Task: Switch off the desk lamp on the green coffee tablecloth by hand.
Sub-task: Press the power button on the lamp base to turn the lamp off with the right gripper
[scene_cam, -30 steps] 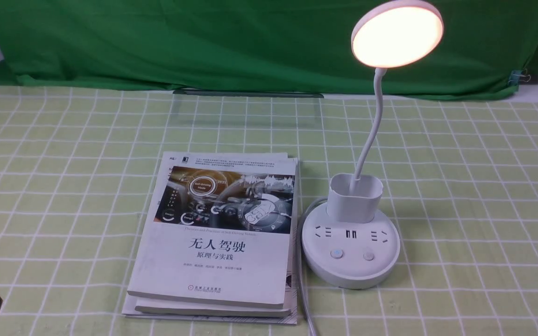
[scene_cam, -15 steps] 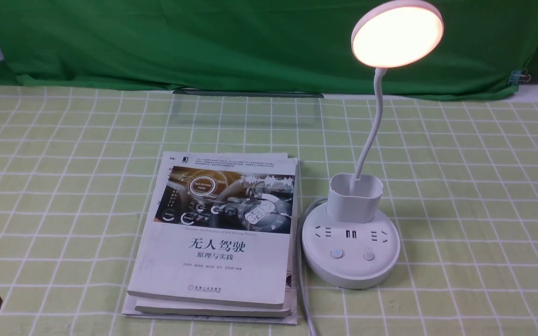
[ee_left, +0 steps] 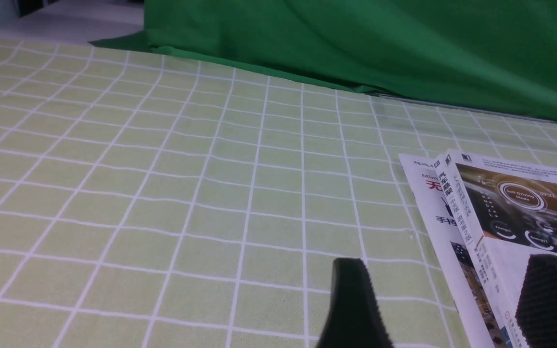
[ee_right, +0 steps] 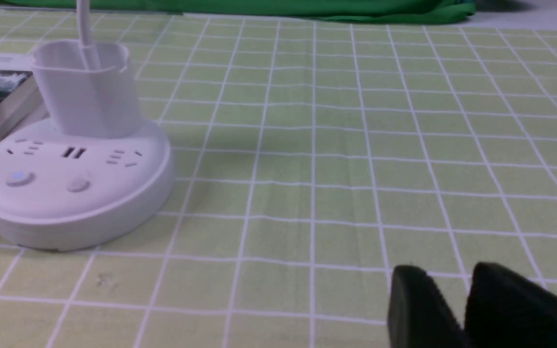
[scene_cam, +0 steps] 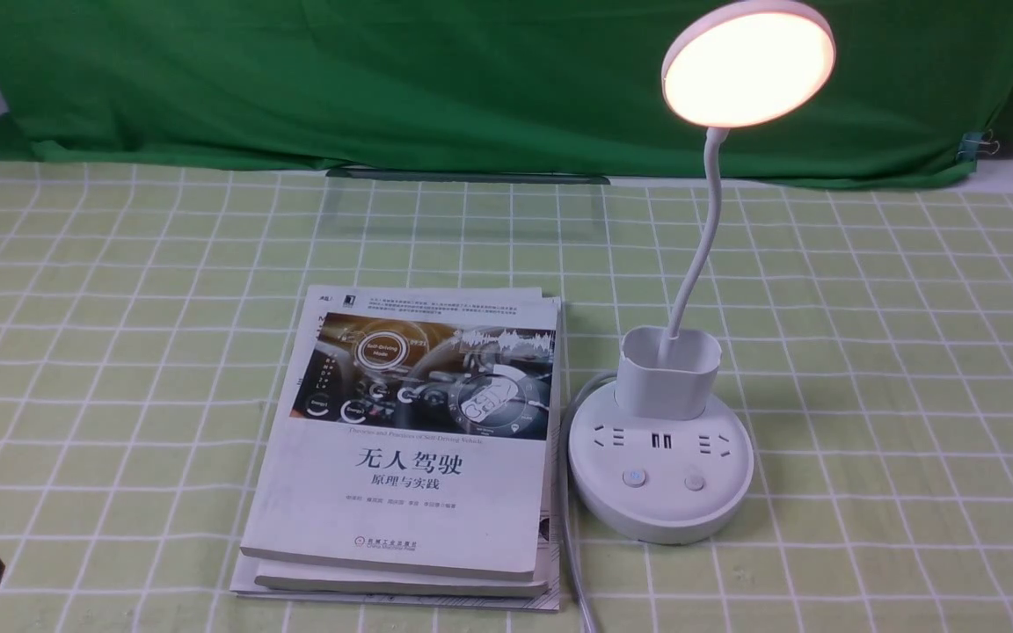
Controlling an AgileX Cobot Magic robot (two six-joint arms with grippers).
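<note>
1. two fingers of the left gripper (ee_left: 445,302) stood spread.
2. the desk lamp (scene_cam: 661,466), lit, sat right of the books (scene_cam: 401,475), its neck (scene_cam: 707,237) rising from its cup-shaped holder (scene_cam: 667,374).
3. the right gripper's (ee_right: 457,304) fingers stood slightly apart.

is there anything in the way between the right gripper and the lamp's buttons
Nothing visible stands in the way. From the right gripper, only bare tablecloth shows up to the base with its two buttons. The books lie on the base's other, left side.
</note>
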